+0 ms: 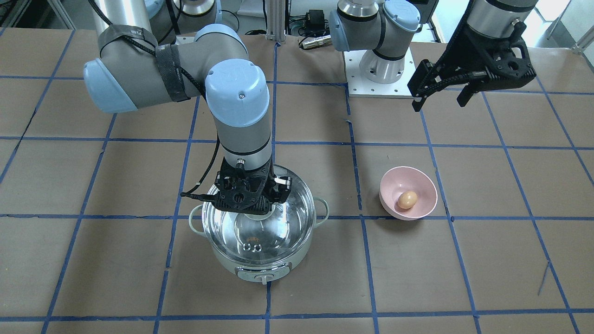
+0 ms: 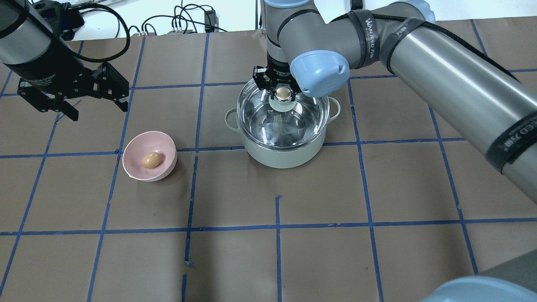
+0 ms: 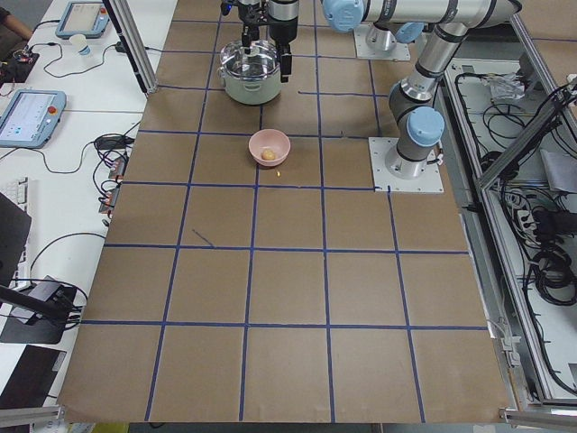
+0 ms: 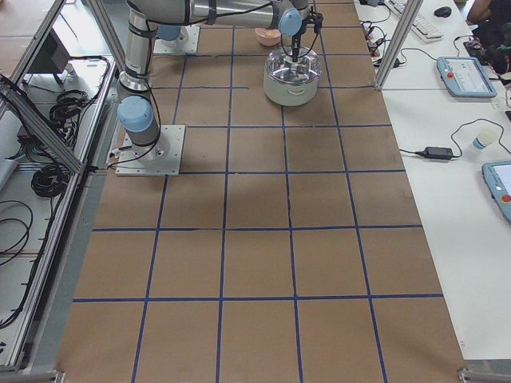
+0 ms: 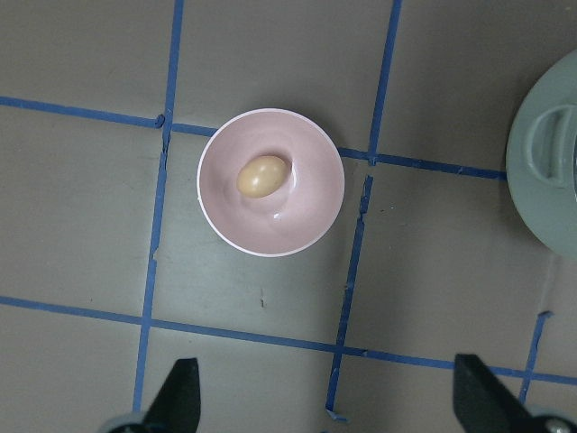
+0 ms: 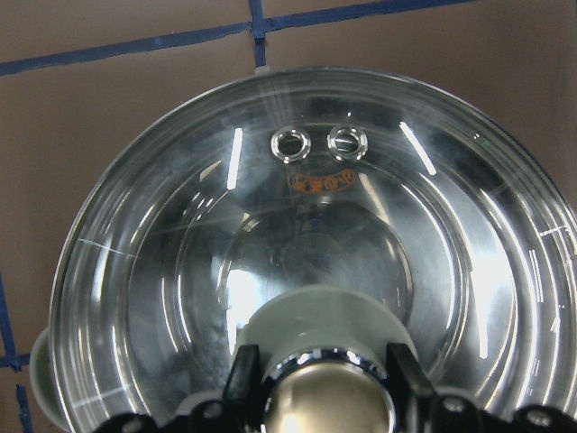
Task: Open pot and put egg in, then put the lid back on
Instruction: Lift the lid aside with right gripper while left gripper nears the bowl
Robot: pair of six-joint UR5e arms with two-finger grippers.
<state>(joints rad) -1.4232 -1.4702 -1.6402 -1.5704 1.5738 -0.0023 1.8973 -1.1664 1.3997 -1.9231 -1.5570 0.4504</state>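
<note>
The mint-green pot stands mid-table with the clear glass lid resting on it. My right gripper is straight above it, its fingers pressed against either side of the lid's beige-topped knob, shut on it. The light-brown egg lies in a pink bowl on the table to the pot's left in the overhead view. My left gripper hangs open and empty above the table, behind the bowl; its wrist view looks down on the egg.
Brown paper with blue tape lines covers the table. The right arm's elbow and forearm reach over the table's right side. Base plates and cables lie along the robot's edge.
</note>
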